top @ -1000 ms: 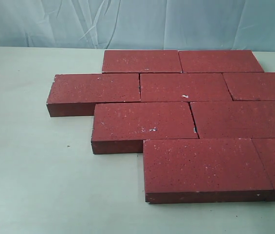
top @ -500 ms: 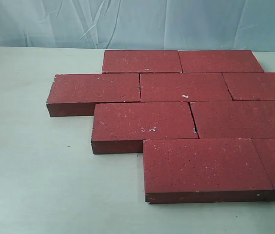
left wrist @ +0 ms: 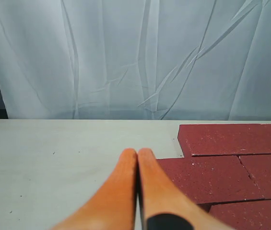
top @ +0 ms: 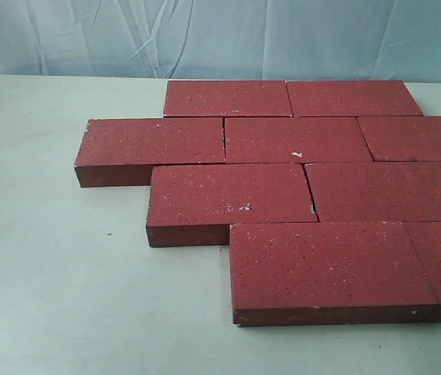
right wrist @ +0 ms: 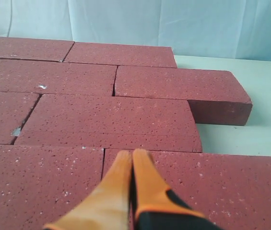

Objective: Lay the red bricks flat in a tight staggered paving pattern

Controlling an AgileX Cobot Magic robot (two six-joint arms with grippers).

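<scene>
Red bricks (top: 298, 139) laid flat, 4 staggered rows, toward far-right corner of table (top: 48, 297). L gripper (left wrist: 137, 153) and R gripper (right wrist: 132, 154) clenched, empty. Task judged near-done; small joint gaps to be nudged shut.

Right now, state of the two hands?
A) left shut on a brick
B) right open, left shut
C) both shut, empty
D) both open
C: the left hand and right hand each show fingertips pressed together with nothing between them, and the red bricks lie flat, ungripped.
</scene>
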